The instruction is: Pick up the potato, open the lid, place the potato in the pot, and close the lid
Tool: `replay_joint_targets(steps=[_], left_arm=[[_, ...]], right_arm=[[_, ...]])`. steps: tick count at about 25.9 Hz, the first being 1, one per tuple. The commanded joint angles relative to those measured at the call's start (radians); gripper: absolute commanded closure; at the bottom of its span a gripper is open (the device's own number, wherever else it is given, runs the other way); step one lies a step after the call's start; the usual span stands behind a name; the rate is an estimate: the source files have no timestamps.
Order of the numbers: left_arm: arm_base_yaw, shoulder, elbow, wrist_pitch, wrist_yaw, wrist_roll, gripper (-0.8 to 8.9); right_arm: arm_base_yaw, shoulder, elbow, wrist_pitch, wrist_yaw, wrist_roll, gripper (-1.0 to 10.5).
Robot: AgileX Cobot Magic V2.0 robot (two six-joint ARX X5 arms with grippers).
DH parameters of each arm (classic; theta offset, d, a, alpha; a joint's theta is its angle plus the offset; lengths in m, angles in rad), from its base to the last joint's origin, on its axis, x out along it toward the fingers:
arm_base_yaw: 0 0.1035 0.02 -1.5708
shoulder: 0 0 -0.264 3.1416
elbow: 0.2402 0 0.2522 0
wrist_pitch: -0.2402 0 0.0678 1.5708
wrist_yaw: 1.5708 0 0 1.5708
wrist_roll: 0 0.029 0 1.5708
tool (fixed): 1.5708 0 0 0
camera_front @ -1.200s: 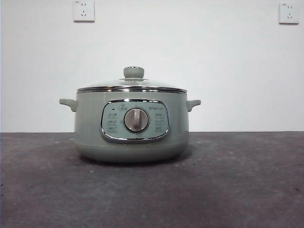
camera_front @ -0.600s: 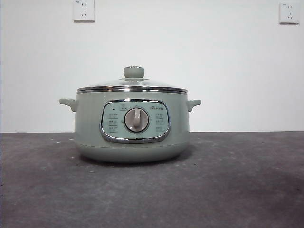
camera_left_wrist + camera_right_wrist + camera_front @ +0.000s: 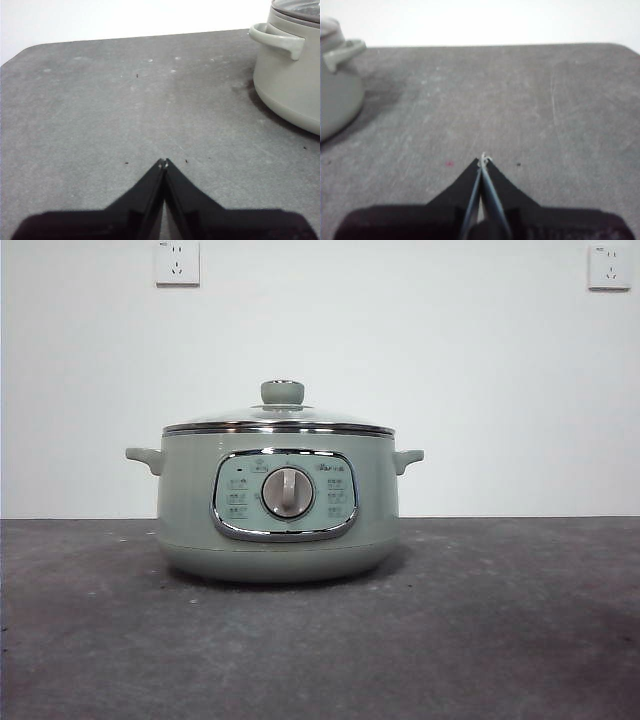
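The sage-green pot [image 3: 278, 502] stands in the middle of the grey table in the front view. Its glass lid [image 3: 279, 418] with the green knob [image 3: 282, 392] sits closed on it. The potato is out of view in every frame. My left gripper [image 3: 163, 161] is shut with nothing in it, hovering over bare table to one side of the pot [image 3: 290, 70]. On the pot's other side my right gripper [image 3: 483, 159] is also shut and empty; only a side handle and part of the pot [image 3: 337, 85] show there. Neither arm appears in the front view.
The grey table [image 3: 500, 630] stretches around the pot, with its rounded corners showing in both wrist views. A white wall with two sockets [image 3: 177, 262] stands behind.
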Motion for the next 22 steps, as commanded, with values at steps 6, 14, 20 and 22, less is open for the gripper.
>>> replay_joint_targets(steps=[6, 14, 20, 22], left_arm=[[0.003, 0.0, -0.01, 0.004, 0.004, 0.011, 8.16], [0.003, 0.0, -0.01, 0.004, 0.003, 0.011, 8.16], [0.003, 0.0, -0.01, 0.004, 0.003, 0.011, 8.16], [0.003, 0.0, -0.01, 0.004, 0.004, 0.011, 8.16]], right_arm=[[-0.001, -0.005, -0.004, -0.016, 0.112, 0.042, 9.5], [-0.001, -0.006, -0.004, -0.015, 0.114, 0.023, 9.5], [-0.001, -0.006, -0.004, -0.014, 0.112, 0.011, 9.5], [-0.001, -0.006, -0.004, -0.014, 0.112, 0.011, 9.5]])
